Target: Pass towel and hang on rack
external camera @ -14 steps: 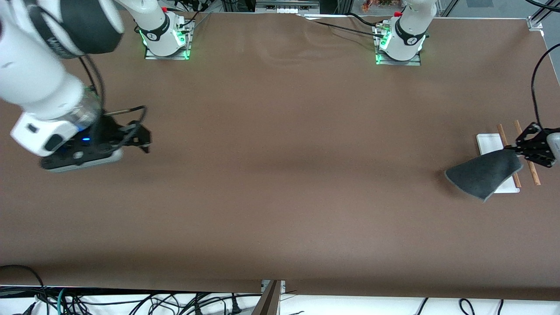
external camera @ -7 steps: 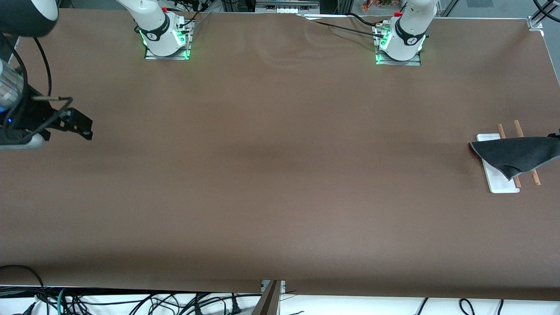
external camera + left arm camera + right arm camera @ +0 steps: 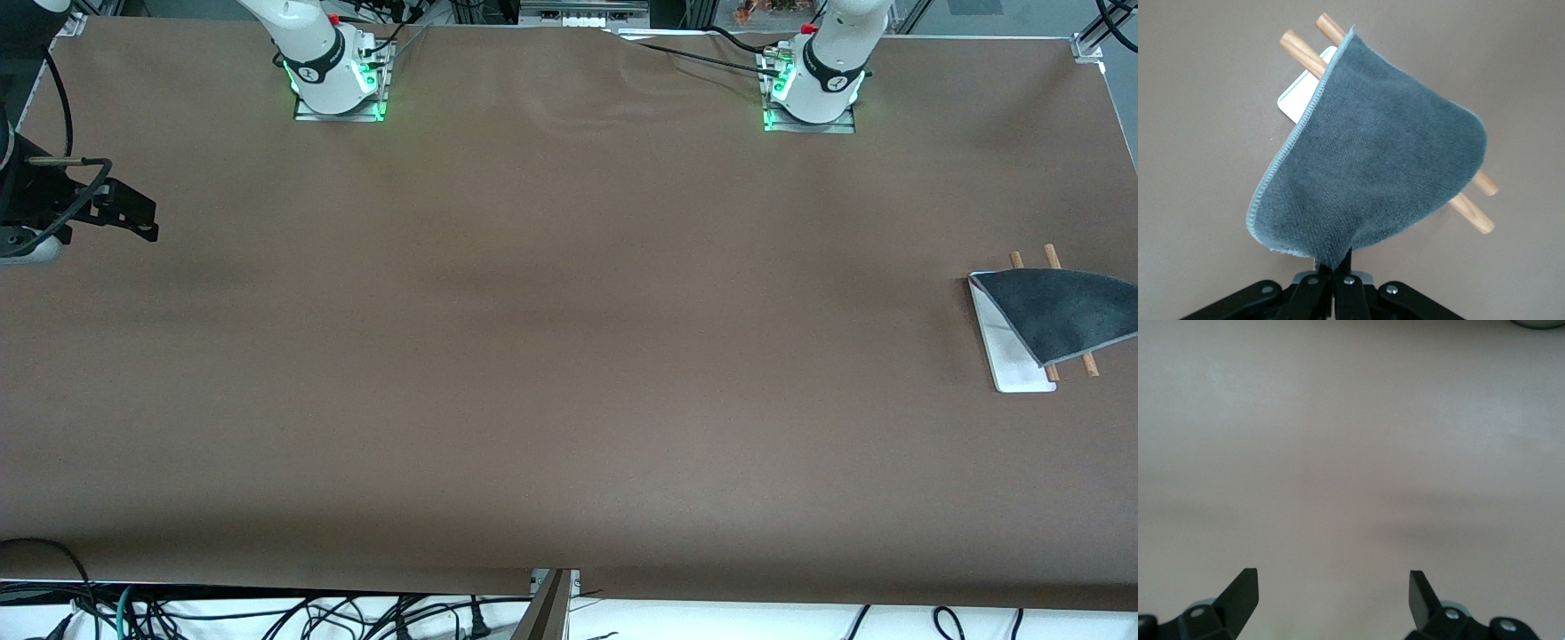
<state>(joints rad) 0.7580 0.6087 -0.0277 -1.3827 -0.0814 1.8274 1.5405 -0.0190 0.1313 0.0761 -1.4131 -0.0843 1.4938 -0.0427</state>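
Note:
The dark grey towel (image 3: 1062,311) with a light border lies spread across the two wooden rods of the rack (image 3: 1089,363), above its white base (image 3: 1013,369), at the left arm's end of the table. In the left wrist view the towel (image 3: 1378,167) covers the middle of the rods (image 3: 1471,207). My left gripper (image 3: 1335,267) is shut on one corner of it. The left gripper is outside the front view. My right gripper (image 3: 138,218) is open and empty over the right arm's end of the table, and its wrist view (image 3: 1333,587) shows only bare table.
Brown table cover (image 3: 569,356) with the two arm bases (image 3: 338,76) along the far edge. Cables hang below the near edge (image 3: 267,613).
The left gripper has pulled the towel across the rods and passed out of the front view. The right arm has drawn back toward its end of the table.

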